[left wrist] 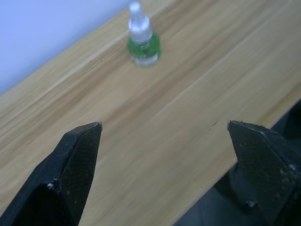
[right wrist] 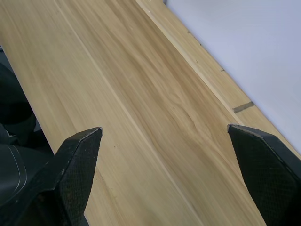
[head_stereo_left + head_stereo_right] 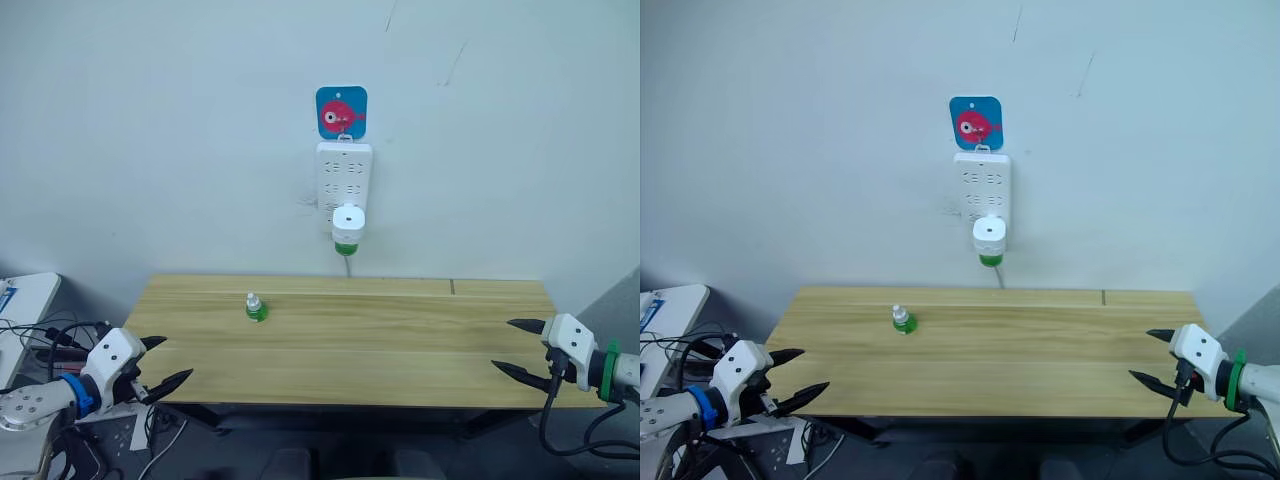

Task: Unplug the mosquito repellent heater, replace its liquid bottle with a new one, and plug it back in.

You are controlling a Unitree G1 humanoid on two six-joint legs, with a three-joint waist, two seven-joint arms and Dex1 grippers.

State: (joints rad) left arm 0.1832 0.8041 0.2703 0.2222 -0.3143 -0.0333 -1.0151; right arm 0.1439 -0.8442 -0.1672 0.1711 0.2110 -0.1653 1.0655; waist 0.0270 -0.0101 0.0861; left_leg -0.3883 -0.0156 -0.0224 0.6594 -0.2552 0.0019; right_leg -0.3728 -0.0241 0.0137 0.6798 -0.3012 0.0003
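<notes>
The white mosquito repellent heater [image 3: 348,222] is plugged into the bottom of a white power strip [image 3: 344,175] on the wall, with a green liquid bottle [image 3: 346,246] hanging under it. A second small green bottle [image 3: 256,307] with a clear cap stands upright on the wooden table [image 3: 400,340], left of centre; the left wrist view shows this bottle [image 1: 142,40] too. My left gripper [image 3: 163,362] is open at the table's front left corner, holding nothing. Over the table's right end, my right gripper [image 3: 518,349] is open and empty.
A blue card with a red fish [image 3: 341,111] hangs above the power strip. A cord drops from the strip behind the table. Cables and a white box [image 3: 25,300] lie to the left of the table.
</notes>
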